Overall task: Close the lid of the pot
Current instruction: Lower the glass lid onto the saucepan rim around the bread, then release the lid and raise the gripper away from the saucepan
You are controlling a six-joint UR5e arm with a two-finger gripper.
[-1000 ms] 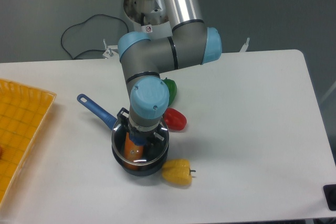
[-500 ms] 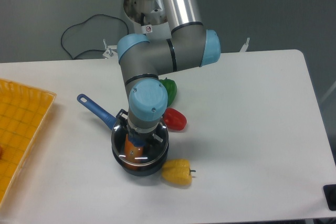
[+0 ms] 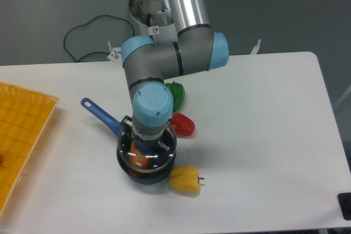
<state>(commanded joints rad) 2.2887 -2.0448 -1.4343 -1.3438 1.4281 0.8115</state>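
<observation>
Glass catches the light over the pot (image 3: 143,175), where the lid (image 3: 147,154) sits level across the rim, its thin metal edge following the pot's own circle. The pot stands on the white table (image 3: 258,135) near the front edge, its long blue handle (image 3: 101,115) pointing back and to the left. Something orange shows through the glass inside.

The arm reaches straight down from above, and its blue-capped wrist hides most of the pincer (image 3: 143,147). The pincer stands right over the blue knob at the lid's centre, and whether its fingers are closed on the knob or parted from it cannot be told from this view.

A yellow pepper (image 3: 185,179) lies just beside the pot at the front right, seemingly touching its wall. A red pepper (image 3: 182,124) sits close behind the pot to the right, and a green pepper (image 3: 176,93) shows partly behind the arm. An orange gridded tray (image 3: 19,135) lies at the left edge of the table.
</observation>
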